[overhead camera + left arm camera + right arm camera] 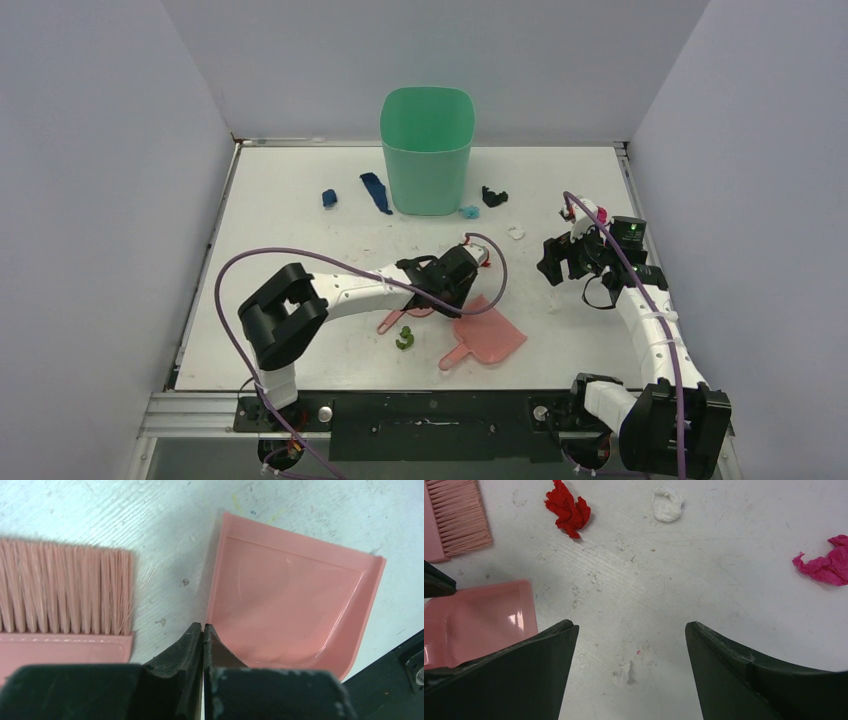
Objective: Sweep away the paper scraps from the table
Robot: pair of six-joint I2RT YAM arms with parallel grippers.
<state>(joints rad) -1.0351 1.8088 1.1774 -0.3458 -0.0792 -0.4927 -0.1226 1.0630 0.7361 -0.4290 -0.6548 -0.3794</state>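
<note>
Paper scraps lie over the white table [300, 250]: two dark blue ones [329, 198] [376, 192], a light blue one [469, 212], a black one [493, 196], a white one [516, 232] and a green one [405, 338]. The right wrist view shows a red scrap [569, 510], a white scrap [667, 505], a magenta scrap [824, 565] and a tiny white bit [624, 672]. My left gripper [203, 627] is shut and empty, over the gap between the pink brush [65, 595] and the pink dustpan [290, 610]. My right gripper [629, 627] is open and empty above the tiny white bit.
A green bin [427, 150] stands upright at the back centre. The dustpan [487, 338] lies near the front centre, the brush [398, 320] just left of it, partly under my left gripper [450, 280]. My right gripper [555, 262] hovers right of centre. Grey walls close in three sides.
</note>
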